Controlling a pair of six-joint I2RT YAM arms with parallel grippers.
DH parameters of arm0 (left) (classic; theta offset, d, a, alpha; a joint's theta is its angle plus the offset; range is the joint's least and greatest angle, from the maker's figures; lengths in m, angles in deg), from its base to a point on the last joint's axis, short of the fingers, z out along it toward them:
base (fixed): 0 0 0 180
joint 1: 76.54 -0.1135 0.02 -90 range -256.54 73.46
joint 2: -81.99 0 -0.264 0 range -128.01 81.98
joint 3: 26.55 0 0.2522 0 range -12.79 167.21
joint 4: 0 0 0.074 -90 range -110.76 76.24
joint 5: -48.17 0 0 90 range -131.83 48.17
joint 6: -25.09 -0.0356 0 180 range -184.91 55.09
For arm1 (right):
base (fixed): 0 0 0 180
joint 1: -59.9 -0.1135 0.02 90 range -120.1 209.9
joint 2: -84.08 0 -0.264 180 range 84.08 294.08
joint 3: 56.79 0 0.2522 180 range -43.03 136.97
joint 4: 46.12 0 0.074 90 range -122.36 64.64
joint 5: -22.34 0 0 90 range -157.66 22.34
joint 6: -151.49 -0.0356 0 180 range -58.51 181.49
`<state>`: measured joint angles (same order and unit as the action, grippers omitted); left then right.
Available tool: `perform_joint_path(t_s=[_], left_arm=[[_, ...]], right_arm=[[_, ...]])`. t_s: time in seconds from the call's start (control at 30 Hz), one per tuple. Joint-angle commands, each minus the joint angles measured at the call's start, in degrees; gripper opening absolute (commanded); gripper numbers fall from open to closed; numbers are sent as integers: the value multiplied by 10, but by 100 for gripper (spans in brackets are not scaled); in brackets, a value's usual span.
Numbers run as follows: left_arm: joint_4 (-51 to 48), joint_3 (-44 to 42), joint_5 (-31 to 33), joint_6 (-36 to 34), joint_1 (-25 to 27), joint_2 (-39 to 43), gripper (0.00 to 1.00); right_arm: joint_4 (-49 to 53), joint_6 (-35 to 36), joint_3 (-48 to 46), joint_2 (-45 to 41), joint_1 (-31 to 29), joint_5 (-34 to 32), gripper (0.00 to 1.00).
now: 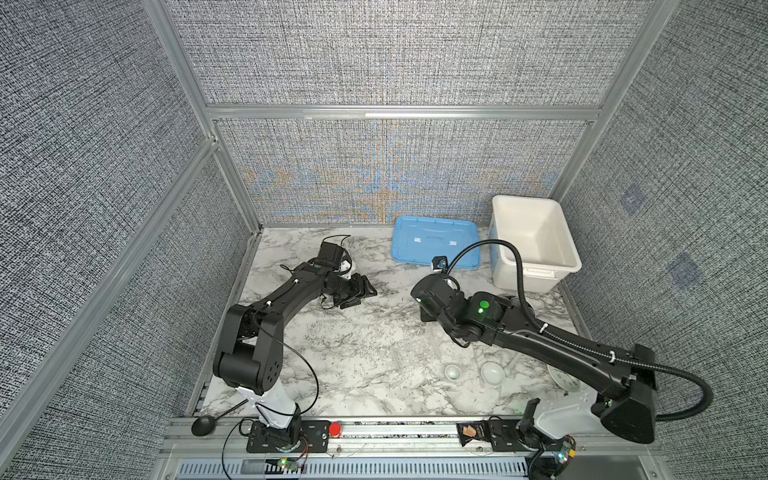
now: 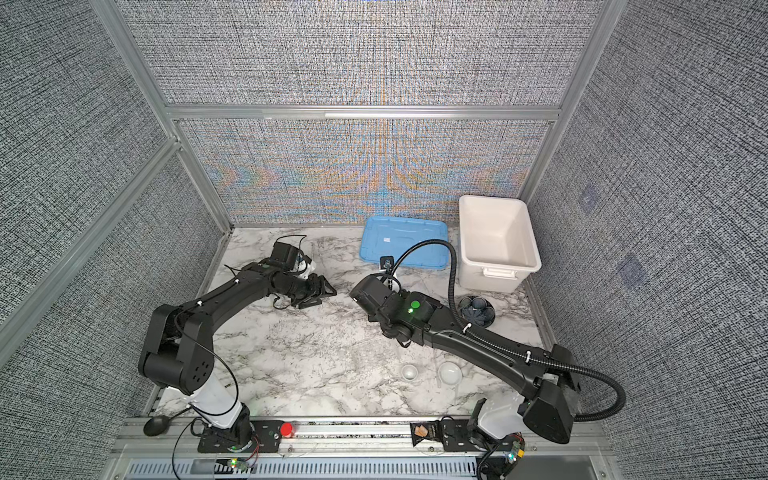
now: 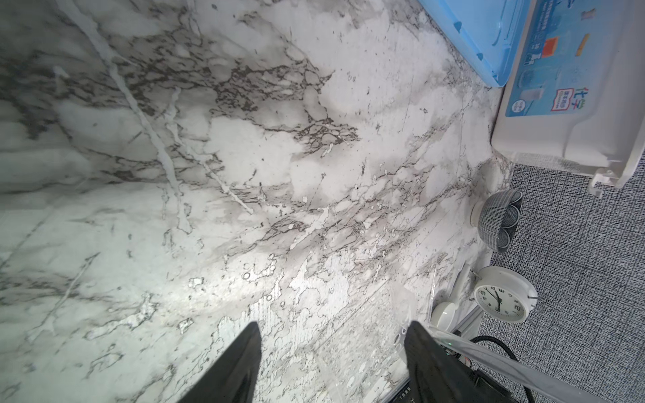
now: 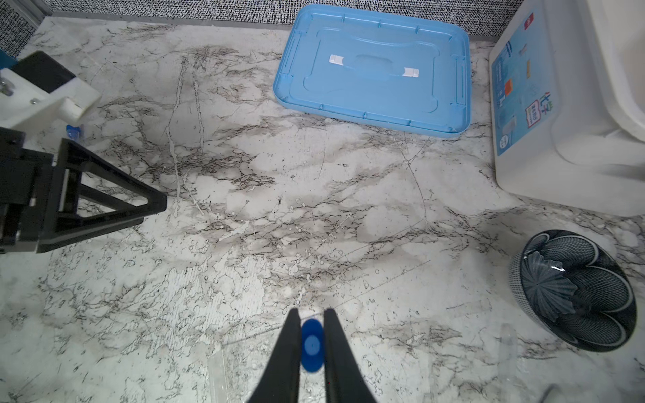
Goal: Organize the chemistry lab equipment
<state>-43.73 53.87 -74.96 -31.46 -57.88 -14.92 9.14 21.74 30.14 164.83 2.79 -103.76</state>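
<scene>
Our right pincer [image 4: 311, 315] pinches a blue-capped tube [image 4: 311, 343] over the middle of the bench [image 4: 314, 209]; our left pincer [image 3: 333, 335] stands wide and empty. We see a smaller white bowl [image 1: 453, 371] beside a larger white bowl [image 1: 493, 372] near the front edge.

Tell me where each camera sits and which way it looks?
Both top views: high over the front edge, looking down on the table; left arm and right arm show.
Left wrist: on the left arm, facing across the table toward the clock; open left gripper shows.
Right wrist: on the right arm, facing the blue lid; right gripper shows, shut on a blue cap.
Shared: both wrist views catch the white bin.
</scene>
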Motion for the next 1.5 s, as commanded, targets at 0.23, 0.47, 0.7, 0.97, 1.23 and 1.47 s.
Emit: perform_joint_path(t_s=[0.23, 0.47, 0.7, 0.97, 1.23, 1.47], left_arm=[[-1, -5, 5, -6, 1, 7, 67], [-7, 4, 5, -11, 2, -1, 67], [-20, 11, 9, -25, 2, -4, 67], [-39, 12, 11, -41, 2, -2, 67], [-49, 0, 21, -41, 2, 9, 68], [-35, -9, 25, -25, 2, 15, 72]], right_arm=[[-83, 45, -57, -18, -6, -16, 16], [-126, 51, -73, -16, -6, -5, 16], [-157, 63, -91, -13, -9, 1, 16], [-200, 81, -142, -46, -12, 3, 16], [-207, 58, -184, -68, -14, 36, 21], [-177, 48, -168, -61, -14, 27, 30]])
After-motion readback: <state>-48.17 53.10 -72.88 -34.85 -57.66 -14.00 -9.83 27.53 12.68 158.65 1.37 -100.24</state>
